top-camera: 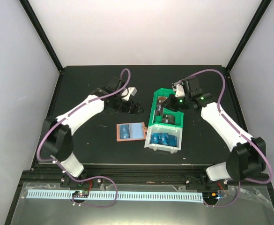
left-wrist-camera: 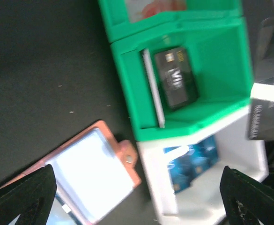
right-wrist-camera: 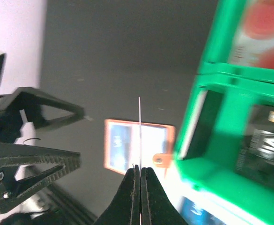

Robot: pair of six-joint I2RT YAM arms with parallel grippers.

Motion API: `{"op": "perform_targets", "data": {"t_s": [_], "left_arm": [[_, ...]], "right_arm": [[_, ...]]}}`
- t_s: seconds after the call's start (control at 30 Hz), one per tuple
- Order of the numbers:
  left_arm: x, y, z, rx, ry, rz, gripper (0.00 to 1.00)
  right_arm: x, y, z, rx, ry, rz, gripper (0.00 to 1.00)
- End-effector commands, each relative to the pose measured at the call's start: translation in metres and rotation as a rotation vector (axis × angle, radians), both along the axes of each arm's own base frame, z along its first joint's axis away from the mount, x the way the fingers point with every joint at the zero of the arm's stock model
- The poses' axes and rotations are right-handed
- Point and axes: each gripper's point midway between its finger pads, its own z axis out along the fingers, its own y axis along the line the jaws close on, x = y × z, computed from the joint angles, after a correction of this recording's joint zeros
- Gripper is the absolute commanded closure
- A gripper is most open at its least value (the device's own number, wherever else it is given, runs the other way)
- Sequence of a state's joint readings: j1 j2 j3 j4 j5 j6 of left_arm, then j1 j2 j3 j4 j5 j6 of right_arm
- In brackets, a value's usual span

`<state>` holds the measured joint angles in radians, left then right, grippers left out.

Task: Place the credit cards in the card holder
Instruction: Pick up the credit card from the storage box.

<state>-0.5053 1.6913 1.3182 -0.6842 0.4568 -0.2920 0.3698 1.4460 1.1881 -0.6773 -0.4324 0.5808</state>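
Observation:
The pink card holder lies open on the dark table, left of the bins, with a blue credit card in its left half. More blue credit cards lie in the white bin. My right gripper is shut on a thin credit card, seen edge-on. In the top view the right gripper hangs over the green bin. My left gripper is open and holds nothing, behind the holder. The left wrist view shows the card holder and the blue cards.
A green bin with two compartments stands behind the white bin, and a dark card lies in its near compartment. The left gripper's fingers show at the left of the right wrist view. White walls enclose the table.

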Motion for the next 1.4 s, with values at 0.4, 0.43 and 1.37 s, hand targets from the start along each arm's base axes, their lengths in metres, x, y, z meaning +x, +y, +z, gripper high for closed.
{"op": "perform_targets", "data": {"t_s": [0.4, 0.43, 1.37], "left_arm": [[-0.100, -0.004, 0.110, -0.671, 0.037, -0.023, 0.08], [-0.104, -0.003, 0.107, -0.689, 0.041, -0.019, 0.10], [-0.124, 0.001, 0.057, -0.732, 0.033, 0.046, 0.99]], "right_arm": [[-0.089, 0.089, 0.082, 0.642, -0.197, 0.448, 0.99], [-0.093, 0.090, 0.080, 0.654, -0.194, 0.457, 0.99], [-0.111, 0.084, 0.015, 0.536, -0.151, 0.402, 0.67]]}}
